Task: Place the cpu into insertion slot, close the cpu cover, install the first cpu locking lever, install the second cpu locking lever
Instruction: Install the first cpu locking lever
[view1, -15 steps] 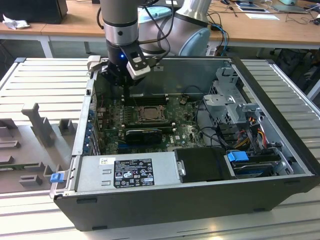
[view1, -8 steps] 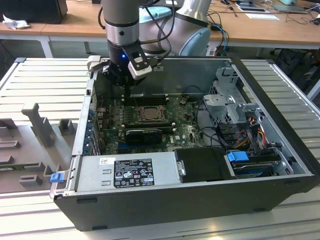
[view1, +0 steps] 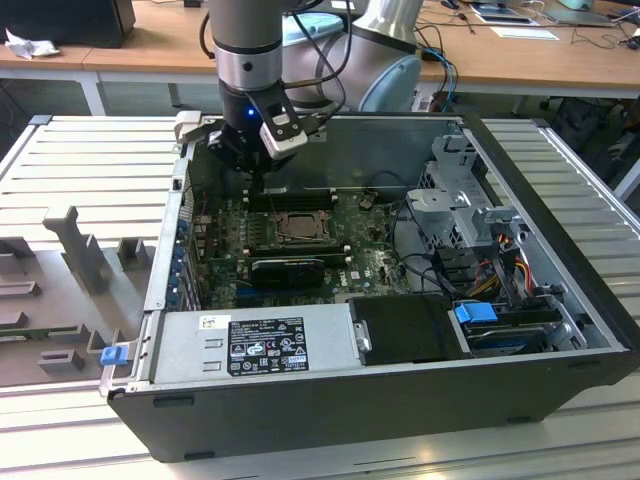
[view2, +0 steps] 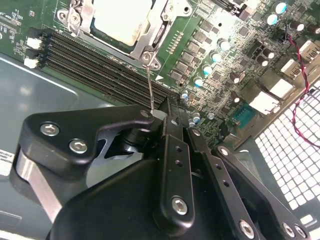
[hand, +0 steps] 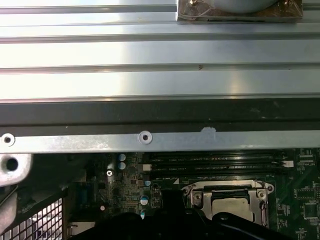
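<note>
touching thin steel locking lever (view2: 150, 85) with black gripper (view2: 159, 116)
with jaws shut beside its tip, seemingly to latch dark-silver cover frame (view2: 155, 35) over pale square cpu (view2: 122, 20)

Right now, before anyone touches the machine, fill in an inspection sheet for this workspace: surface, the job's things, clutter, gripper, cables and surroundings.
Surface: ribbed metal table carrying an open computer case.
Job's things: chip sits in the socket; cover lies flat around it; one lever stands raised from the socket's corner.
Clutter: grey holder blocks on the table at the exterior view's left.
Gripper: gripper is inside the case beside the memory slots, with its fingers closed beside the lever's tip.
Cables: red and black wire pair by the case's grille; coloured bundle near the drive bay.
Surroundings: wooden desks behind.
</note>
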